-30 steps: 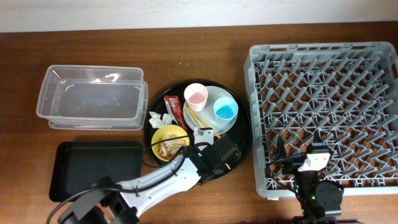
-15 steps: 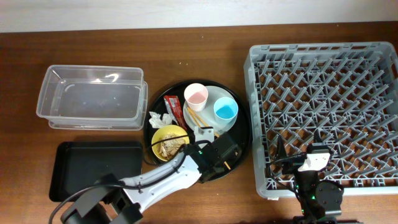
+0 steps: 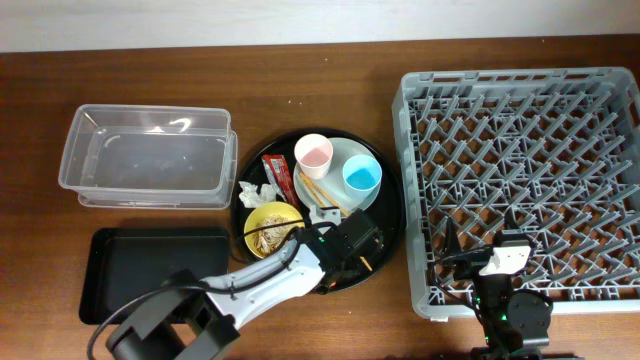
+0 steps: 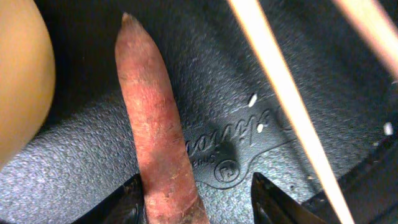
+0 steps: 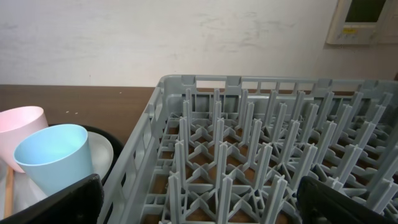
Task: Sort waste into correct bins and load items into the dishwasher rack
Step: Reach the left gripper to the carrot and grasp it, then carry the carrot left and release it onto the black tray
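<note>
My left gripper [image 3: 350,240] is low over the front of the round black tray. In the left wrist view the gripper [image 4: 199,202] is open, its jaws either side of the orange carrot [image 4: 155,124]; the left finger touches it, the right stands apart. The yellow bowl [image 4: 18,81] lies left of the carrot and the wooden chopsticks [image 4: 286,93] right of it. The carrot is mostly hidden in the overhead view. My right gripper [image 3: 497,262] is open and empty over the front edge of the dishwasher rack [image 3: 405,150], which also shows in the right wrist view [image 5: 249,143].
The round black tray [image 3: 390,215] holds the pink-lined white cup [image 3: 314,153], blue cup [image 3: 362,176], grey plate [image 3: 340,160], red wrapper [image 3: 281,175], white tissue [image 3: 258,190] and yellow bowl of scraps [image 3: 272,228]. The clear tub [image 3: 70,150] and flat black tray [image 3: 150,270] stand left.
My left gripper has shifted slightly over the front of the round tray. The right arm has not moved.
</note>
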Motion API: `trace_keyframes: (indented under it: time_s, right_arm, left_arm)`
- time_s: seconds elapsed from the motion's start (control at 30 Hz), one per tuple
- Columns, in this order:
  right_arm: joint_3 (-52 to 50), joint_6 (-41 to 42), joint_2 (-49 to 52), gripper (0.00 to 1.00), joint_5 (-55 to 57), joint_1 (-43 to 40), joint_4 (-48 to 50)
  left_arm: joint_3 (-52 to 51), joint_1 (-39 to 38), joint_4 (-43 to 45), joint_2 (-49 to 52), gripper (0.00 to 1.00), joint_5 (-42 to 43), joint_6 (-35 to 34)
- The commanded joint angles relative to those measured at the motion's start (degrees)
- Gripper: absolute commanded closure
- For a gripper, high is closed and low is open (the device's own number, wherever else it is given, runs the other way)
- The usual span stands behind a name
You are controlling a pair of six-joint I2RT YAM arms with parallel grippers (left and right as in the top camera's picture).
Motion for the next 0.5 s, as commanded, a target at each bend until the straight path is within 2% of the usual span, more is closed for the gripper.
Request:
trace_keyframes:
  time_s: [0.0, 0.07, 0.23, 0.33, 0.4, 0.47]
  right_arm:
    - [-0.37, 0.24, -0.33, 0.02, 0.5, 0.33, -0.33]
    - [-0.37, 0.24, -0.33, 0.02, 0.5, 0.33, -0.33]
    - [-0.37, 0.24, -0.33, 0.02, 0.5, 0.33, -0.33]
    - [-0.37, 0.24, -0.33, 0.02, 0.5, 0.33, -0.33]
    - [-0.37, 0.24, -0.33, 0.02, 0.5, 0.33, -0.33]
    - [-0.37, 0.24, -0.33, 0.02, 0.5, 0.33, -0.33]
  left_arm:
    - [0.02, 0.48, 0.13, 1.09, 0.47, 1.46, -0.26]
    - [0.02, 0.46, 0.28, 1.09, 0.6, 1.44, -0.63]
    - [0.48, 0.42, 0.02, -0.33, 0.7, 1.9, -0.59]
    - [0.81, 0.48, -0.39, -7.17, 0.73, -0.28, 0.07]
    - [0.81, 0.48, -0.39, -12.76, 0.84, -3.67, 2.49]
    - [0.81, 0.72, -0.83, -18.51, 0.89, -6.64, 2.95]
